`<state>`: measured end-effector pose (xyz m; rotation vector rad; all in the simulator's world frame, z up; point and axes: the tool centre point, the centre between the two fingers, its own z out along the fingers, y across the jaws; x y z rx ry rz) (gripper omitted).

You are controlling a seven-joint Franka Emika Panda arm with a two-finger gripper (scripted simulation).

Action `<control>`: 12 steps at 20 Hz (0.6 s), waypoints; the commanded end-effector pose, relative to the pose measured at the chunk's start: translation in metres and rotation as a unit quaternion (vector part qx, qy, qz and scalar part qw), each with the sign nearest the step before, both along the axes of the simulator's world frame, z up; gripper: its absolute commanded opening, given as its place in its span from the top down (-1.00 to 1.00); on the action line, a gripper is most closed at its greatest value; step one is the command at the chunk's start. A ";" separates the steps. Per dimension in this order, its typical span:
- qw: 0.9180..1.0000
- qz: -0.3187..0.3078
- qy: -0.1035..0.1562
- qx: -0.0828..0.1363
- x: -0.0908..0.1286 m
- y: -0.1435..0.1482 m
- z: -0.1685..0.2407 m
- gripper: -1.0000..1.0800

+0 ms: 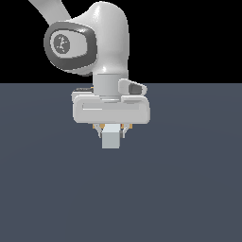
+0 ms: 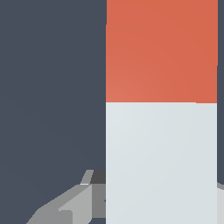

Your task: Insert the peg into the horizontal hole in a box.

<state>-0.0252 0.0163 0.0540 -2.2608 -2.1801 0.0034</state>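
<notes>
Item: the peg (image 1: 112, 137), held in the gripper (image 1: 112, 133) of the single white arm (image 1: 101, 40), above a plain slate-blue floor (image 1: 189, 189). In the exterior view the peg presents only part of its paler top face and its light grey square end face, pointing toward the camera directly beneath the broad white hand body (image 1: 111, 109); most of its length and its coloured end are concealed behind that face. The jaws stand narrow, closed against the two sides of the peg, with short dark finger parts and small orange-tan parts of the box just visible at either flank of the grey face. The wrist view supplies what the exterior view withholds: the peg (image 2: 162, 162) runs lengthwise away from the camera as a wide flat bar, light grey-white nearest the gripper and red-orange over its far portion, the colour boundary a straight line across the bar. One grey finger (image 2: 70, 203) shows beside the pale section of the peg, touching it; the opposite finger is almost wholly cut off at the frame edge. The same slate-blue floor (image 2: 52, 87) fills the area beside the peg. Neither view shows the hole in the box.
</notes>
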 end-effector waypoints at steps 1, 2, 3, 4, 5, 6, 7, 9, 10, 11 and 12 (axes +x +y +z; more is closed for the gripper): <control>1.000 0.021 -0.001 0.000 0.004 0.018 0.006 1.00; 1.000 0.026 -0.001 0.000 0.004 0.023 0.007 1.00; 1.000 0.030 -0.001 0.000 0.004 0.026 0.007 1.00; 0.999 0.032 -0.001 0.000 0.005 0.028 0.008 1.00; 0.999 0.033 -0.001 0.000 0.005 0.029 0.008 1.00; 0.999 0.033 -0.001 0.000 0.005 0.029 0.008 1.00; 0.999 0.033 -0.001 0.000 0.005 0.029 0.008 1.00; 0.999 0.033 0.000 0.000 0.003 0.029 0.006 1.00; 0.999 0.033 0.000 0.000 0.004 0.029 0.007 1.00; 0.999 0.034 -0.001 0.001 0.005 0.029 0.009 1.00; 0.999 0.034 -0.002 0.001 0.005 0.029 0.010 1.00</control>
